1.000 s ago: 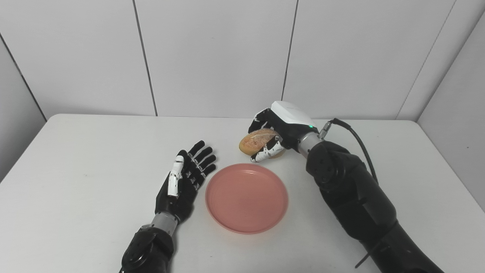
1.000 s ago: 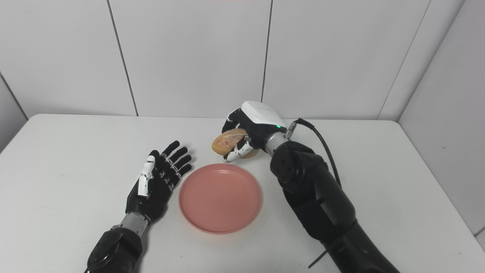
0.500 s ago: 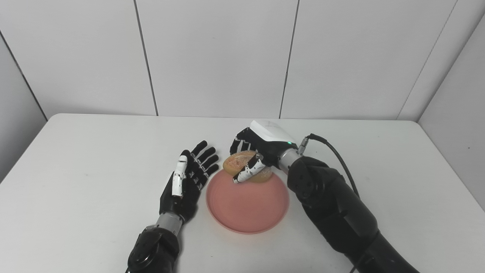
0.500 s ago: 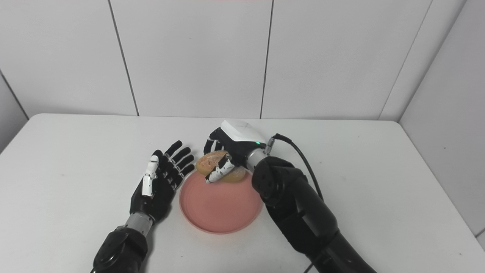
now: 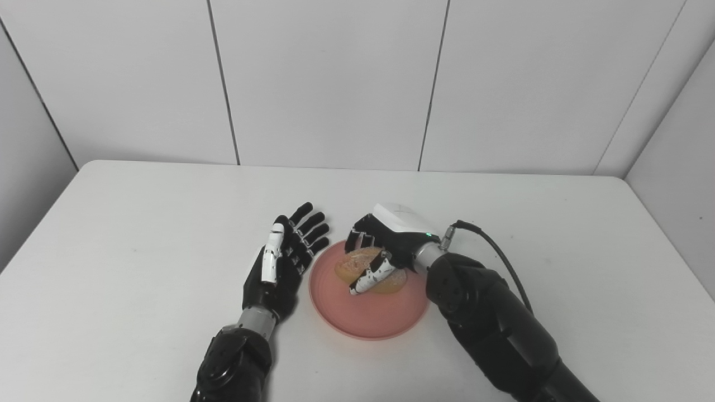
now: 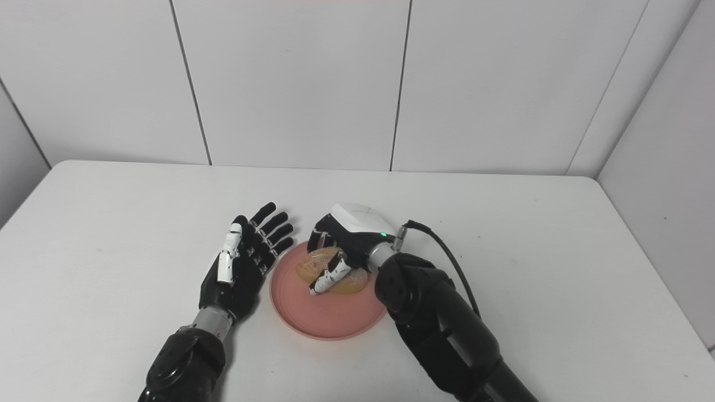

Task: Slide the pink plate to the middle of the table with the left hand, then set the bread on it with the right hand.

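A pink plate [image 5: 363,318] lies near the middle of the white table [image 5: 139,223]. Over its far half my right hand [image 5: 385,245] is shut on the bread [image 5: 357,263], a golden-brown roll held low at the plate; whether it rests on the plate I cannot tell. The thumb crosses the roll's front and the fingers curl behind it. My left hand [image 5: 285,259] lies open just left of the plate, palm up and fingers spread, holding nothing. In the right eye view the bread [image 6: 315,262] and the plate [image 6: 329,318] appear the same way.
White wall panels [image 5: 335,84] stand behind the table's far edge, and another panel closes the right side. A black cable [image 5: 503,257] loops from my right wrist. Bare tabletop stretches to the left and right of both arms.
My right hand has carried the bread from beyond the plate's far rim toward me and down onto the plate's far half. The left hand stays open beside the plate. The camera has shifted slightly.
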